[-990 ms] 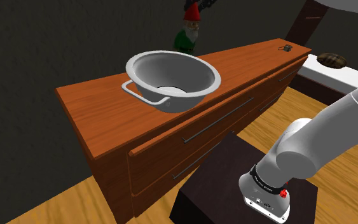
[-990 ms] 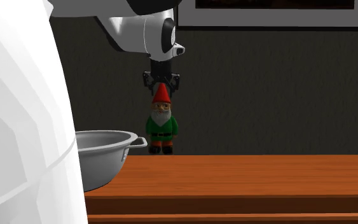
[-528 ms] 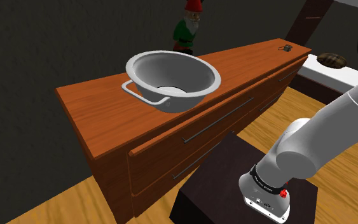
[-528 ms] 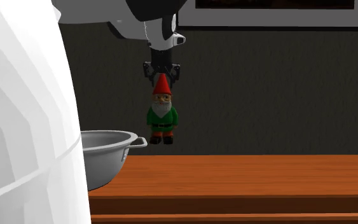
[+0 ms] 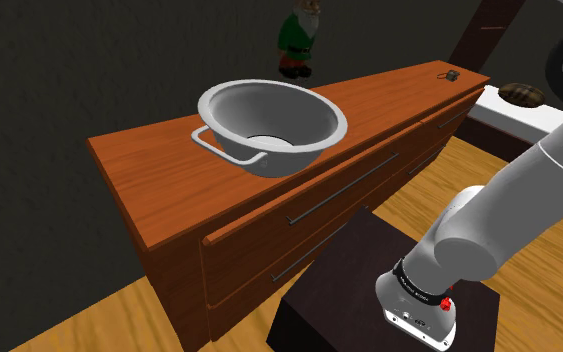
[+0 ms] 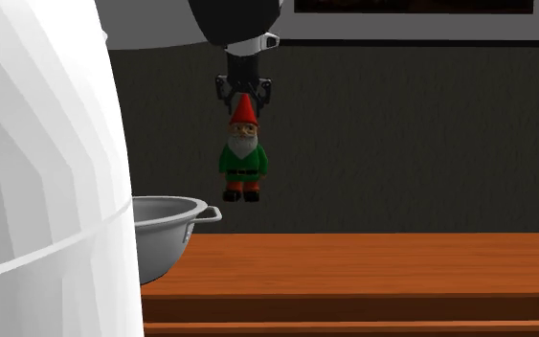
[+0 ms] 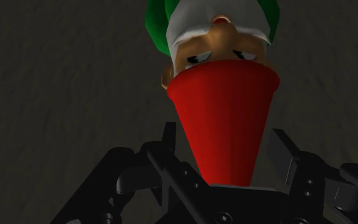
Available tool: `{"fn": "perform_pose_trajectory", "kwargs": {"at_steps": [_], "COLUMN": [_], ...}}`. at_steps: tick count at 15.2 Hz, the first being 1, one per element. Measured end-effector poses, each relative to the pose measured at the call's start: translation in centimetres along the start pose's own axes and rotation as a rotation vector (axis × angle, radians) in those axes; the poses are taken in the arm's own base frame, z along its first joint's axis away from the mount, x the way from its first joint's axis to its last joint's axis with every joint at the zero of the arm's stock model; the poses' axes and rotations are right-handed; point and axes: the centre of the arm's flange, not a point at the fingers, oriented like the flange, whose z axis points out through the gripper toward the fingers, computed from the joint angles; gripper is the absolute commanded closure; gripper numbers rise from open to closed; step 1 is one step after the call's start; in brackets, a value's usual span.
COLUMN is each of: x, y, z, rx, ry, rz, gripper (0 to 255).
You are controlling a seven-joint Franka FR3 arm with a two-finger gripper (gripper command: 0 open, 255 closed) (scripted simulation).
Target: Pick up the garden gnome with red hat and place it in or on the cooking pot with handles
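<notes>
Two black fingers (image 7: 284,156) of the gripper (image 6: 243,88) are clamped on the tip of a pointed red hat (image 7: 225,121), one finger on each side of it. A gnome (image 6: 243,158) hangs straight down from that hat beneath the fingers, upright and in mid-air. It has a white beard and a green jacket. Its feet are well clear of the wooden dresser (image 6: 372,263) below.

A grey pot (image 6: 167,239), wide and bowl-shaped, sits on the dresser top, lower than the fingers and toward the second exterior view's left of them. In that view the gnome's feet hang above rim level, just past the pot's loop handle (image 6: 210,215).

From the shoulder view the gnome (image 5: 297,40) appears beyond the far rim of the pot (image 5: 224,105), against a dark wall (image 5: 89,60). The white arm (image 5: 529,190) rises from its dark stand (image 5: 349,290) in front of the dresser (image 5: 149,170)
</notes>
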Motion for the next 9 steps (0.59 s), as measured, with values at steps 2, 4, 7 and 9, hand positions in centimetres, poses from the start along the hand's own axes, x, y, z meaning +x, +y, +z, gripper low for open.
{"fn": "perform_pose_trajectory", "kwargs": {"at_steps": [2,4,7,9], "x": [0.6,1.2,2.3,2.9], "y": [-0.1,-0.1,-0.4,-0.5], "z": [-0.8,-1.6,-2.9,-3.6], "rx": [0.000,0.000,0.000,0.000], "ry": [0.000,0.000,0.000,0.000], "rz": [0.000,0.000,0.000,0.000], "gripper": [255,255,255,255]}}
